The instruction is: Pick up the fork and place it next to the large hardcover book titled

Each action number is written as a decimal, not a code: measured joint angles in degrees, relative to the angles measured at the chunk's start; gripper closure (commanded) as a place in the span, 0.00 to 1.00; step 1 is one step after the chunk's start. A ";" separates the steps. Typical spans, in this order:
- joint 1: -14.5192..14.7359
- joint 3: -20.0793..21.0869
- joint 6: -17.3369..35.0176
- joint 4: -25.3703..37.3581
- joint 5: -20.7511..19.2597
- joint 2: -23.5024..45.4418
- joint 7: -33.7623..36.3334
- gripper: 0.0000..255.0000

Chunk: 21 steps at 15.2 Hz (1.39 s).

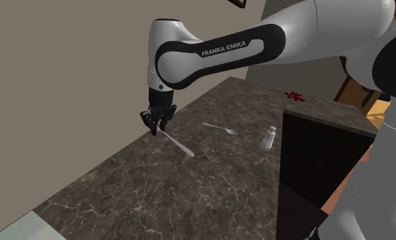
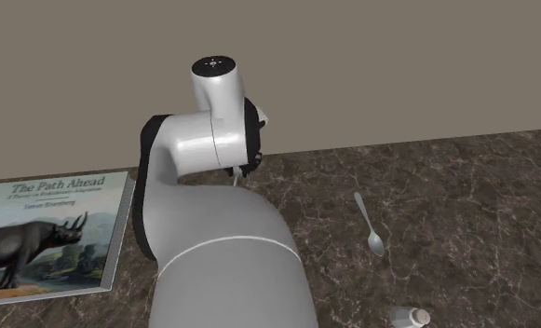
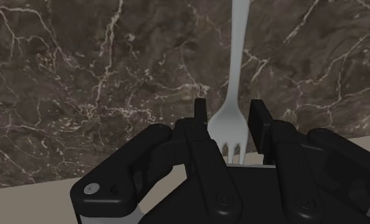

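We see the gripper (image 1: 157, 126) pinching the fork (image 1: 179, 144) by its tined head. In the wrist view the two black fingers (image 3: 201, 109) stand either side of the head with no gap we can make out, so we judge it clasped rather than merely straddled. The handle runs straight out from the fingertips. In the shoulder view it slants down toward the marbled counter (image 1: 189, 198), and we cannot tell whether its far end rests there or hangs just clear.

What matters for the coming move is the book (image 2: 49, 233) — a large volume with a rhinoceros on its cover, lying flat on the same counter. The fork is well apart from it, off beyond the long edge that faces the arm. From the gripper, the book lies toward the second exterior view's left. We judge that the fork's long axis runs roughly parallel to that edge, so the carry is a sideways slide toward the book with little or no turning of the wrist. The spoon (image 2: 371, 228) lies farther from the book than the fork does — on the fork's far side, out of the path.
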 measured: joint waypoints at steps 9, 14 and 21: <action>5.19 4.46 2.58 -11.19 1.02 -8.61 9.59 1.00; 8.41 7.66 2.68 -14.71 1.69 -12.00 15.70 1.00; 12.66 12.27 2.76 -17.91 2.62 -15.15 24.16 1.00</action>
